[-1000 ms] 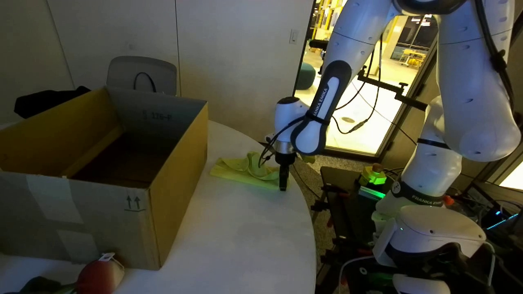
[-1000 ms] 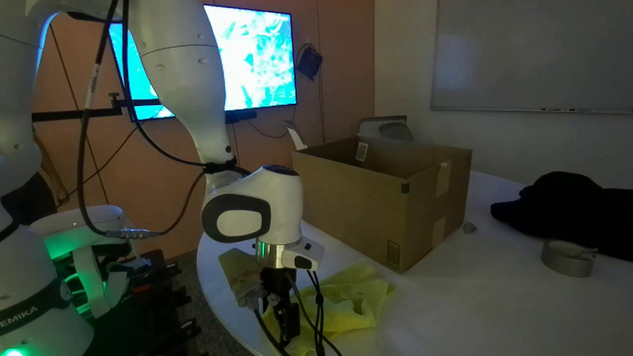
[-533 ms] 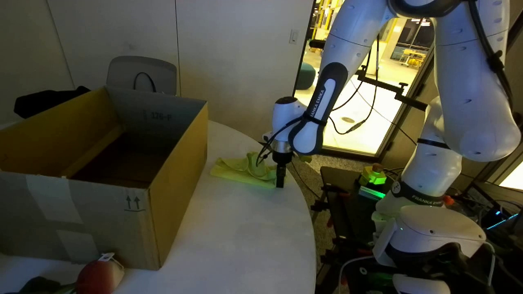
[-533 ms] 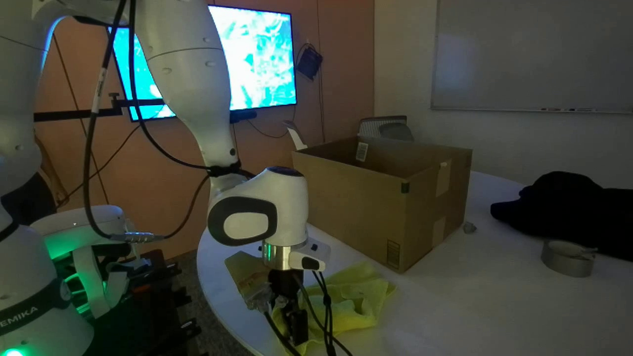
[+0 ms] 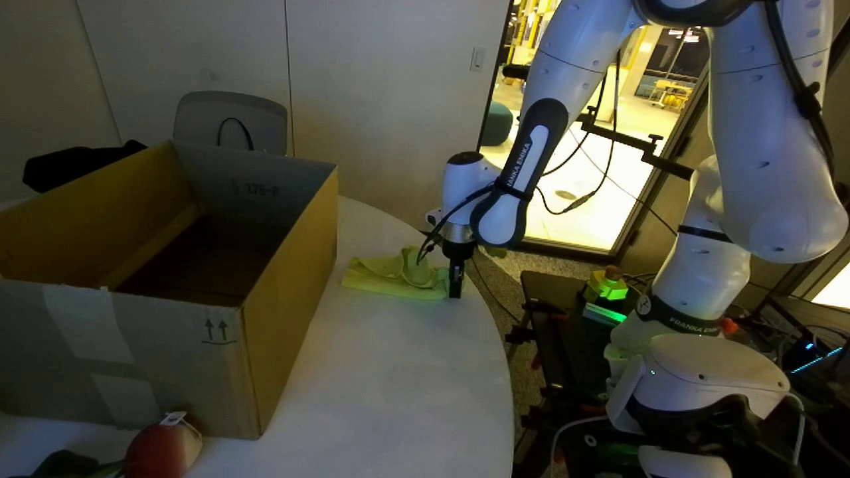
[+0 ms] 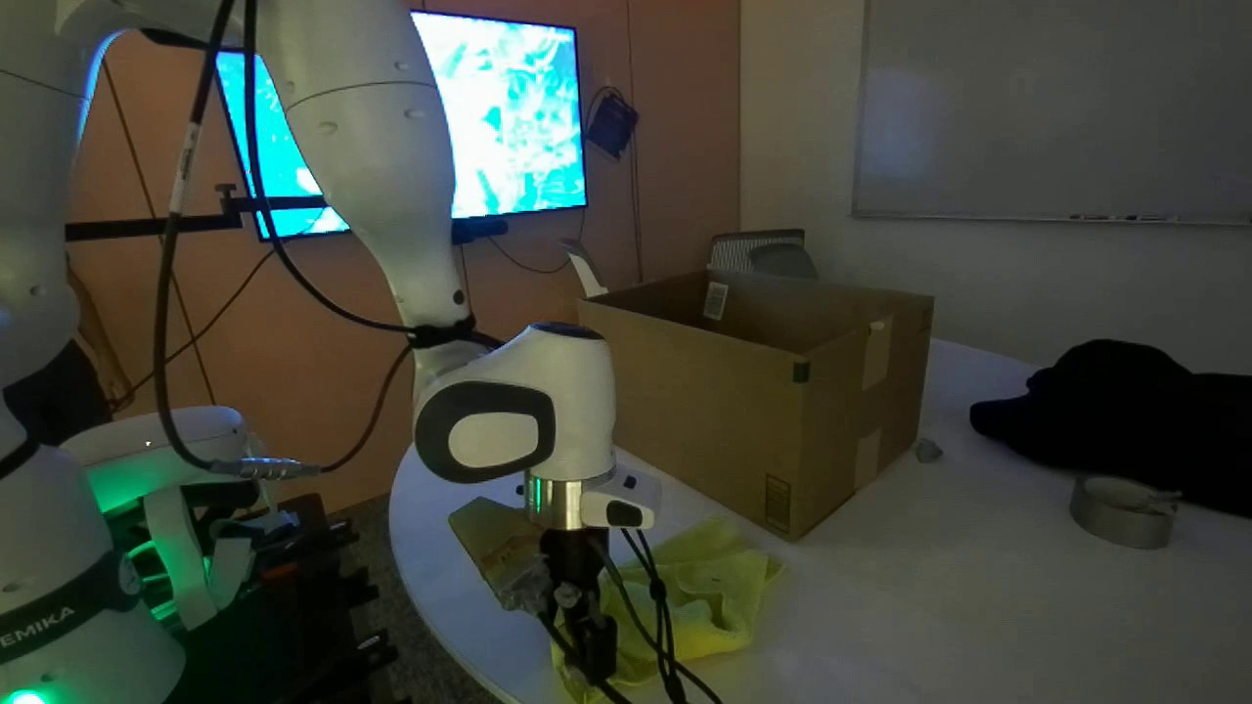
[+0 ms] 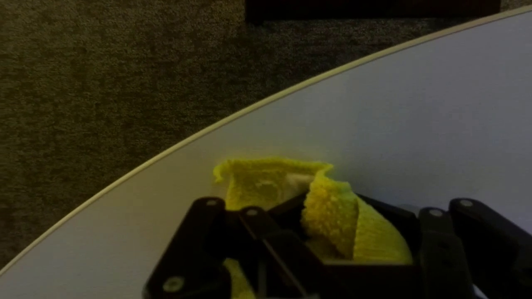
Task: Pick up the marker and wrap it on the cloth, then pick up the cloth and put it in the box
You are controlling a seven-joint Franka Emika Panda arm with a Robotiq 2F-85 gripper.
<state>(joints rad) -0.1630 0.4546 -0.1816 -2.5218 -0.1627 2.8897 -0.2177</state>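
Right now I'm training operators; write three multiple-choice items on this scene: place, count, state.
1. The yellow-green fabric cloth lies: A on the round-edged white table beside the brown cardboard box; B inside the box; C under the table.
2. Clearly visible black arrows on the box: A one; B five; C two.
3. The black two-fingered gripper is: A open; B shut on the cloth; C shut on the box.

1 A: both exterior views show it. 2 C: an exterior view shows a pair. 3 B: the wrist view shows cloth pinched.
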